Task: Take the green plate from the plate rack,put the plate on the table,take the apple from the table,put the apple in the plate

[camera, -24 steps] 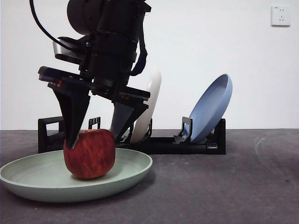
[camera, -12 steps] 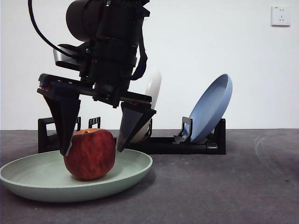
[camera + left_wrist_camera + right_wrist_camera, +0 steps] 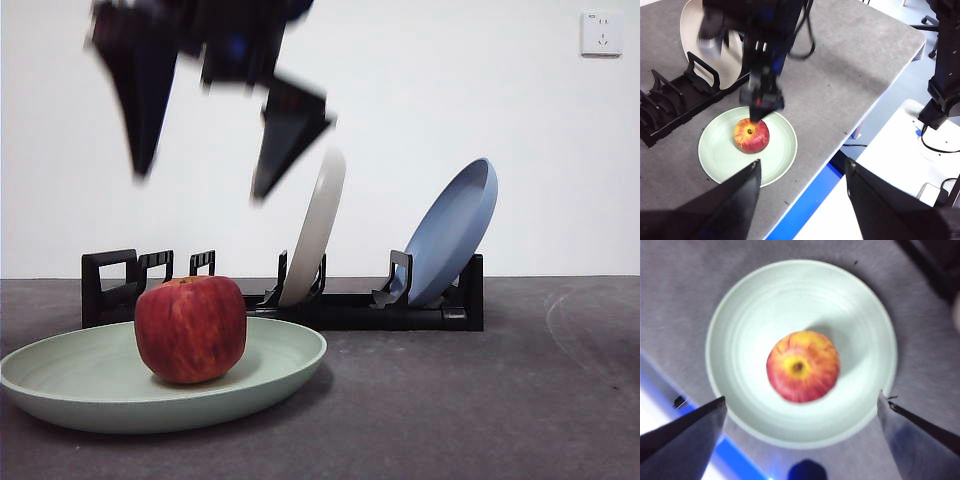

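Grey table (image 3: 480, 400) bears green plate (image 3: 60, 395) near its edge, apple (image 3: 190, 329) centred, right gripper (image 3: 200, 170) spread above.

Red apple (image 3: 802, 366), yellow-orange patch around stem dip facing camera, sits near centre of pale green plate (image 3: 750, 315). Plate rests on grey mottled table (image 3: 680, 285). Right gripper (image 3: 800, 432) hangs directly above, jaws spread wide, tips flanking plate's rim, clear of apple. Black plate rack (image 3: 935, 270) crosses one corner, blurred. Blue strip (image 3: 735, 452) borders table's edge.
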### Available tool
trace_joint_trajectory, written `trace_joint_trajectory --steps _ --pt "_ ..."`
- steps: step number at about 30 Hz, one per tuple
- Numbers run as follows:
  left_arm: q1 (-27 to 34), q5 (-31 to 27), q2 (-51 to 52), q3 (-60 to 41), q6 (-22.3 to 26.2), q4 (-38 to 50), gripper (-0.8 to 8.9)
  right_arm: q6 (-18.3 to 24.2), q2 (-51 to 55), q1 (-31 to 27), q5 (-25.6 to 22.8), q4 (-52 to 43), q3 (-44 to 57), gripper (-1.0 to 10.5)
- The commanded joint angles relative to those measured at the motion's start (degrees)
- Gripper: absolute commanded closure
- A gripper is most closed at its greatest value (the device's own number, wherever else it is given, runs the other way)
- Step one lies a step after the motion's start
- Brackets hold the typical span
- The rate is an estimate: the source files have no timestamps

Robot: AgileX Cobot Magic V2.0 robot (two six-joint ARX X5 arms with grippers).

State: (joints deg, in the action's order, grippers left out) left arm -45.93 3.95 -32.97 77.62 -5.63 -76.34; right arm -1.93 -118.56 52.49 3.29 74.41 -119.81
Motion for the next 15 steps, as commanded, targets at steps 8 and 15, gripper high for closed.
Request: trace_joint_trajectory --steps 8,15 --pt "-0.3 -7.0 -1.0 -0.1 1.6 1.2 5.31 0.5 15.2 -1.3 0.3 4.7 -3.2 4.5" --pt "-0.3 -5.3 -1.7 -0.1 1.0 5.4 5.31 -2.4 30.7 -1.1 5.4 4.7 6.6 4.5"
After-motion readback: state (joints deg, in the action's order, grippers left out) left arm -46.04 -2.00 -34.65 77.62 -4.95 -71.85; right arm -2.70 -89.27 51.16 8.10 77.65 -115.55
